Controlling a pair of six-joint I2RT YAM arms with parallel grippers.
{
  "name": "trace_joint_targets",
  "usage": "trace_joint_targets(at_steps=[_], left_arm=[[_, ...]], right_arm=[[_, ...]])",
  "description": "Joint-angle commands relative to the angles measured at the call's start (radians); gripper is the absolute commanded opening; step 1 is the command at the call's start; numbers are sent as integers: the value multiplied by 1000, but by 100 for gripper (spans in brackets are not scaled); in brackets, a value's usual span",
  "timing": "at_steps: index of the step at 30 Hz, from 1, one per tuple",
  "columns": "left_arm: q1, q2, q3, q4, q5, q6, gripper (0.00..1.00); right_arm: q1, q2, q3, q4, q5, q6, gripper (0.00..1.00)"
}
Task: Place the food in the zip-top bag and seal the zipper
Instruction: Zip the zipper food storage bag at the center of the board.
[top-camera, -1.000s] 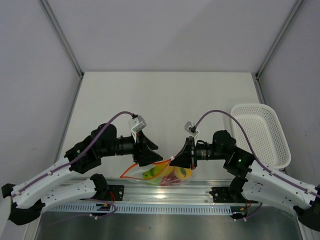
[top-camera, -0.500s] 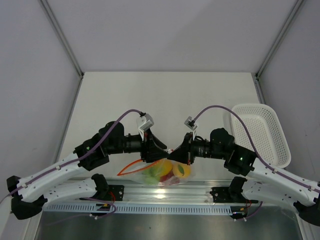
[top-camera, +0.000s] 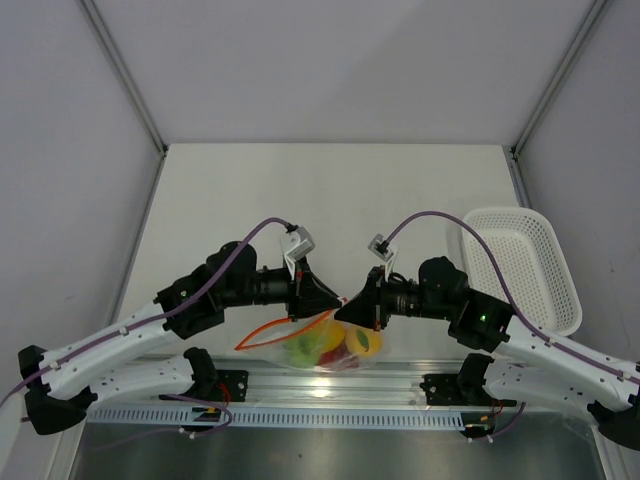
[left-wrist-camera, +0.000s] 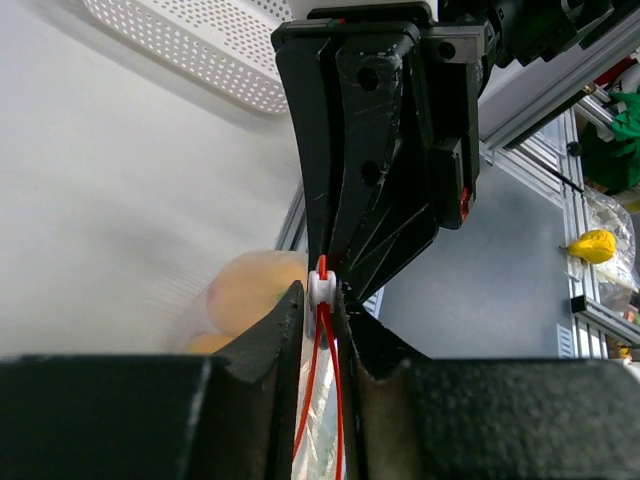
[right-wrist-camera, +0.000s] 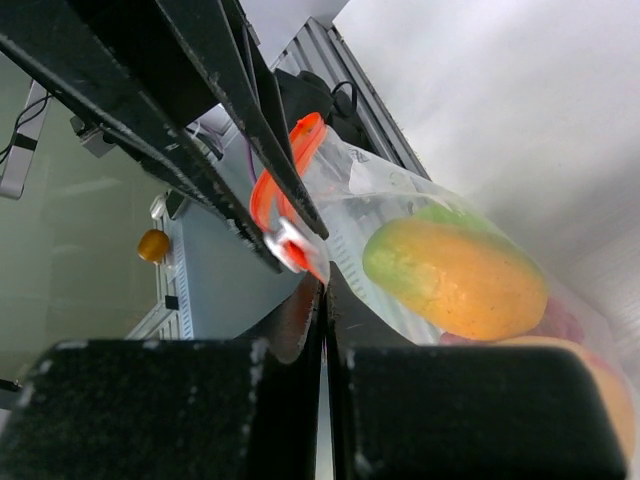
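The bag (right-wrist-camera: 380, 200) is clear, its zipper (right-wrist-camera: 260, 195) orange-red with a white tab (left-wrist-camera: 321, 288). Inside show a lime-green fruit (top-camera: 300, 350), a yellow-orange fruit (top-camera: 368, 342) and a dark red fruit (top-camera: 345, 356). The left claw (left-wrist-camera: 322, 302) and right claw (right-wrist-camera: 325, 300) are black. The basket (top-camera: 520, 265) is white, dotted with small holes. The table (top-camera: 330, 190) is off-white and the cables (top-camera: 250, 232) purple.

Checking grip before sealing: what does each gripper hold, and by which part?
Left gripper and right gripper both hold the zip-top bag, jaws shut on its zipper near the white tab.

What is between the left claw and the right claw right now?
Only the white tab of the zipper, where the left claw meets the right claw; the left wrist view shows it.
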Motion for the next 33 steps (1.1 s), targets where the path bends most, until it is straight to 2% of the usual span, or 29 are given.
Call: trace_joint_targets(at_steps=[1, 2, 3, 7, 10, 13, 16, 18, 22, 24, 28, 33], left_arm=[[-6, 9, 49, 21, -14, 18, 20], [-6, 9, 52, 21, -14, 18, 14], [-6, 9, 51, 20, -14, 19, 12], [-6, 12, 51, 15, -12, 15, 13], [-6, 12, 58, 13, -12, 10, 30], [-6, 14, 61, 12, -9, 10, 33], [-6, 17, 64, 12, -4, 12, 30], [-6, 17, 63, 9, -4, 12, 23], [-6, 12, 55, 12, 0, 10, 17], [-6, 11, 49, 10, 2, 8, 18], [-6, 6, 47, 6, 0, 7, 29], [-6, -1, 38, 3, 0, 5, 28]], right_arm=[[11, -1, 54, 30, 9, 12, 0], [13, 0, 54, 29, 11, 12, 0], [14, 0, 58, 27, 11, 12, 0], [22, 5, 64, 26, 14, 9, 0], [22, 6, 64, 19, 18, 6, 0], [23, 9, 64, 19, 20, 8, 0], [26, 13, 64, 22, 20, 6, 0], [26, 11, 64, 22, 24, 5, 0], [28, 9, 64, 18, 29, 5, 0], [26, 8, 64, 18, 32, 6, 0], [28, 8, 66, 18, 37, 8, 0], [26, 8, 64, 18, 38, 6, 0]])
